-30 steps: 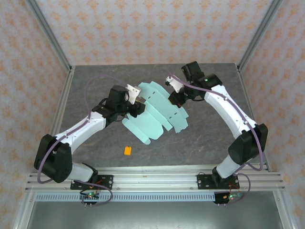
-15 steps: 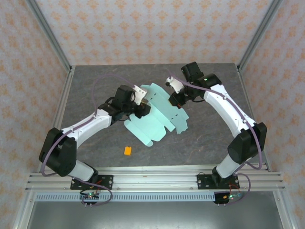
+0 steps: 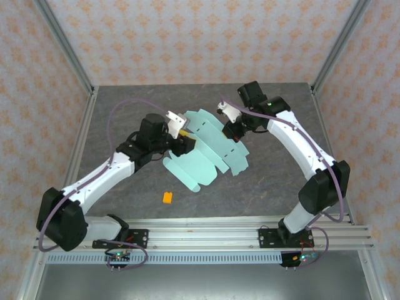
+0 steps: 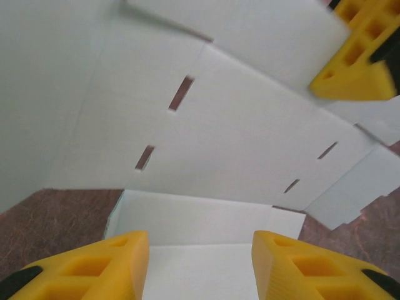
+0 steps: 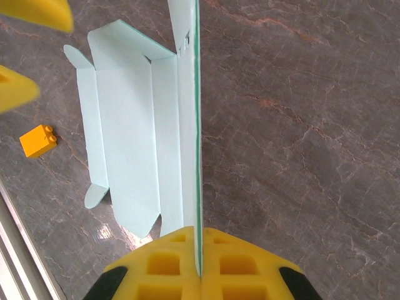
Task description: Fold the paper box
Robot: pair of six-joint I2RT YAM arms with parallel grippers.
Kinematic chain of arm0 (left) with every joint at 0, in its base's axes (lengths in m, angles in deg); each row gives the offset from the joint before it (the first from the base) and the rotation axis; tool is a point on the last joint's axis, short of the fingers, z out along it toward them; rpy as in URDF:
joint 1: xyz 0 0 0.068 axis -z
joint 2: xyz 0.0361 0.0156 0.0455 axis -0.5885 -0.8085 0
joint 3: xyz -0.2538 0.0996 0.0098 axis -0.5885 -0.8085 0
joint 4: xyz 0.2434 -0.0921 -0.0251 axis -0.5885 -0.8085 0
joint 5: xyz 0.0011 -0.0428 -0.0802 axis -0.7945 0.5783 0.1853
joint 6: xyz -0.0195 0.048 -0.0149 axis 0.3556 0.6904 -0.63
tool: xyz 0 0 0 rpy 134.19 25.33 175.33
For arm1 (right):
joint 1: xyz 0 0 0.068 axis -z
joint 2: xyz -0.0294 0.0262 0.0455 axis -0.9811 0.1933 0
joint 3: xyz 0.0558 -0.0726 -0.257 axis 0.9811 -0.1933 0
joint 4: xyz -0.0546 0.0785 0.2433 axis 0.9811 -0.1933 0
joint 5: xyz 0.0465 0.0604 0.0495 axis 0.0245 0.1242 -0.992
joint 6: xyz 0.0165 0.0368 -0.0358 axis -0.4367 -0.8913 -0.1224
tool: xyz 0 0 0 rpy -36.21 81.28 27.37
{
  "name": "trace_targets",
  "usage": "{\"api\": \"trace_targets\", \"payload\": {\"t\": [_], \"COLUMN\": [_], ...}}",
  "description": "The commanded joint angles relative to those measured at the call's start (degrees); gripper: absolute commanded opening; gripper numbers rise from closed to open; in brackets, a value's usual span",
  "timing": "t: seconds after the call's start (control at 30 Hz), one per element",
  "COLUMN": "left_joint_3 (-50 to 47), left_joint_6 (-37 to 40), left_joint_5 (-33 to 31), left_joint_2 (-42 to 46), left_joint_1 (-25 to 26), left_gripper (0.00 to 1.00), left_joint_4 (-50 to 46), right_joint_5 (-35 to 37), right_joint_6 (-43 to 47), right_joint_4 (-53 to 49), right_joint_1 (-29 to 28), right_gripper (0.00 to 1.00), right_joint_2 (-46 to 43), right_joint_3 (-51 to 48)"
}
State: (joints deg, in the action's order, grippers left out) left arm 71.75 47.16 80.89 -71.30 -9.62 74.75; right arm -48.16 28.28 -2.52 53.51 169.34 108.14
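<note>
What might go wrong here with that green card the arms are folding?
The right gripper pinches the paper box by one thin edge, so the sheet could slip out or tear. The left gripper stands open close to the card, holding nothing; a push there might crease it off its fold lines.

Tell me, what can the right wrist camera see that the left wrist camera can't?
Right wrist camera: the little orange block on the table, and the right gripper pinching the paper box by its edge. Left wrist camera: thin slots cut in the sheet, close up, with the left gripper open. Both: the paper box and the grey table.
</note>
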Motion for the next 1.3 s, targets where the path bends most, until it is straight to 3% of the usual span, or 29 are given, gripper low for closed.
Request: {"api": "trace_targets", "payload": {"t": [0.0, 0.2, 0.4, 0.6, 0.7, 0.83, 1.07, 1.27], "left_joint_3": [1.94, 10.30, 16.79, 19.33, 21.46, 23.47, 22.25, 18.57], "left_joint_6": [-2.49, -0.98, 1.06, 1.21, 0.85, 2.92, 4.52, 4.85], "left_joint_5": [5.72, 10.82, 10.03, 10.04, 14.00, 18.60, 19.32, 20.04], "left_joint_2": [0.37, -4.90, -8.77, -9.68, -11.00, -12.34, -11.30, -9.35], "left_joint_1": [-1.91, -2.79, -3.79, -4.49, -4.40, -2.96, -1.87, -0.94], "left_gripper": [0.49, 0.52, 0.53, 0.55, 0.55, 0.51, 0.35, 0.34], "left_joint_4": [2.23, -2.61, -7.83, -8.16, -7.87, -9.34, -9.79, -7.18], "right_joint_5": [-2.27, -4.01, -4.61, -4.77, -4.91, -4.81, -4.03, -4.71], "right_joint_6": [2.57, 3.93, 4.50, 4.57, 4.41, 3.59, 0.14, -2.55], "right_joint_4": [1.71, 2.30, 1.89, 1.93, 2.06, 2.32, 3.35, 3.22], "right_joint_1": [-0.35, -0.36, -0.53, -0.68, -1.09, -1.13, -0.94, -0.53], "right_gripper": [0.00, 0.00, 0.00, 0.00, 0.00, 0.00, 0.00, 0.00], "right_joint_2": [-2.30, -3.58, -3.89, -3.89, -3.44, -2.71, -1.94, -0.58], "right_joint_3": [-1.06, -2.50, -2.86, -3.12, -2.97, -2.38, -1.10, 0.18]}}
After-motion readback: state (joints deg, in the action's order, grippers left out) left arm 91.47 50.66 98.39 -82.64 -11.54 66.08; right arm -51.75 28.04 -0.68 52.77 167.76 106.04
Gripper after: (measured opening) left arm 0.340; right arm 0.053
